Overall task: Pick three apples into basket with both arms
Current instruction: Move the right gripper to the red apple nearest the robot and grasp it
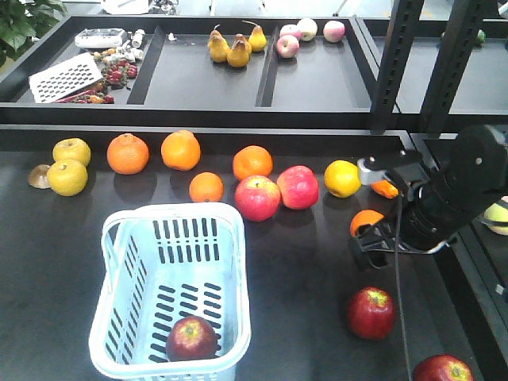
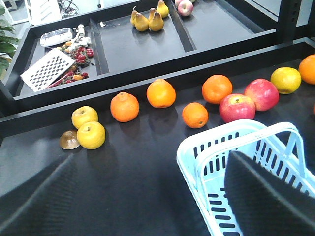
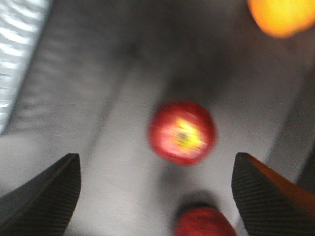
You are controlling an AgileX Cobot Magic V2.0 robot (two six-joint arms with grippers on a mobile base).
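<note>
**One apple in, two left on the tabletop**

The basket (image 1: 171, 298) sits at the front left of the dark tabletop (image 1: 294, 270) and holds one dark red apple (image 1: 191, 338) in its near corner. By my reading that is a third of the job done.

The right arm (image 1: 444, 198) hangs over the right side, its fingers (image 3: 155, 191) spread wide with nothing between them, above a second dark apple (image 1: 371, 313) lying well apart from the basket. The third apple (image 1: 442, 369) lies nearer the front edge, cut off by the frame.

The left fingers (image 2: 147, 196) show only as two dark blurred shapes spread apart beside the basket, holding nothing; the left arm itself is out of sight. The right wrist view is smeared, so the gap down to the apple is hard to judge.
</note>
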